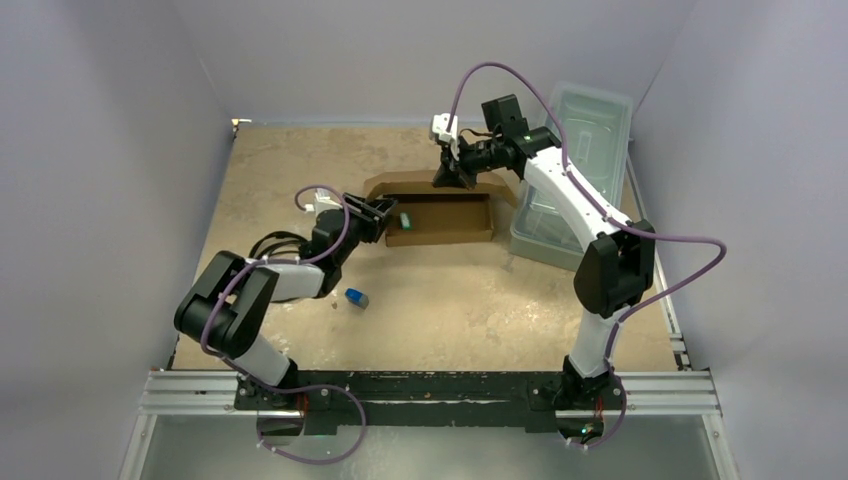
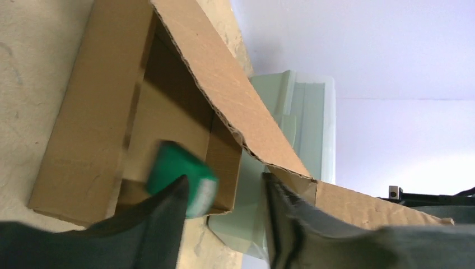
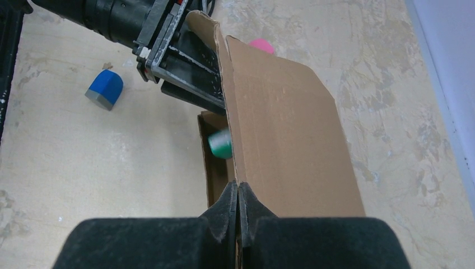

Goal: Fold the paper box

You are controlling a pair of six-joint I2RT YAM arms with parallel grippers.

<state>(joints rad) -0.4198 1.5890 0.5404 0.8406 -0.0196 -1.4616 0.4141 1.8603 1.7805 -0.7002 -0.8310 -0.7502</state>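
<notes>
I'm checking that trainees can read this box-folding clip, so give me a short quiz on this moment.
1. True or false: the right gripper is shut on the raised flap of the cardboard box.
2. Which block lies on the table outside the box? A the green block, B the blue block, C a yellow block.
3. Fill in: the left gripper has its jaws ____.
Key: 1 true; 2 B; 3 open.
</notes>
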